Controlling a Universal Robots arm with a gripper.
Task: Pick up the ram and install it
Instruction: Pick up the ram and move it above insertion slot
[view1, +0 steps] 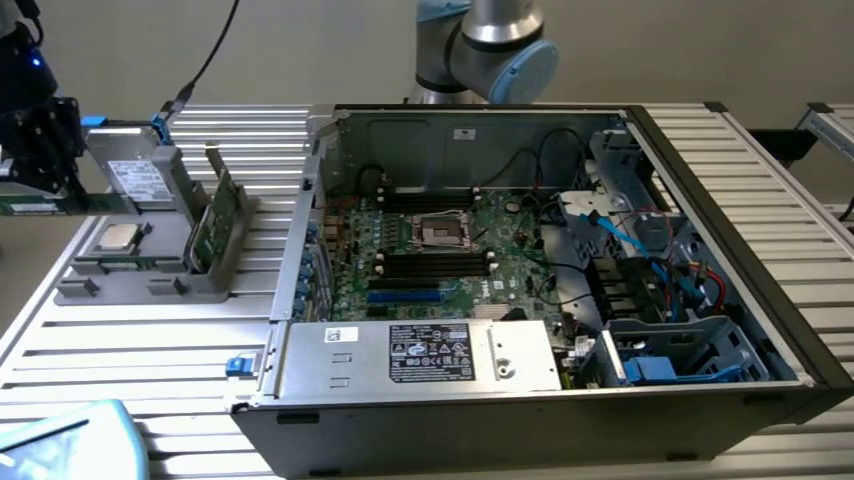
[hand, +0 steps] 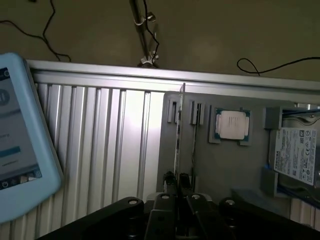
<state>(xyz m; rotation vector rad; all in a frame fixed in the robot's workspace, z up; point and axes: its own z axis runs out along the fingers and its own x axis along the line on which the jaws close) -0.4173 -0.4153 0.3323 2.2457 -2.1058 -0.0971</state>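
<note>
My gripper (view1: 40, 190) hangs at the exterior view's far left, above the outer edge of the grey parts holder (view1: 100, 292). It is shut on the ram (view1: 47, 207), a narrow green stick held level just under the fingers. In the wrist view the ram (hand: 178, 135) runs edge-on as a thin line out from between the two black fingertips (hand: 170, 181) of the gripper (hand: 177, 182). The open computer case (view1: 747, 200) lies at the exterior view's right, and on its motherboard (view1: 501, 235) the black memory slots (view1: 434, 262) sit beside the processor socket (view1: 441, 228).
The holder (hand: 215, 165) carries a silver processor chip (view1: 118, 237) (hand: 232, 124), a broader green expansion card (view1: 214, 225) standing upright, and a drive (view1: 134, 175) (hand: 295, 155). A light-blue tablet (view1: 67, 440) (hand: 20, 140) lies on the ribbed table. The arm's base (view1: 481, 45) stands behind the case.
</note>
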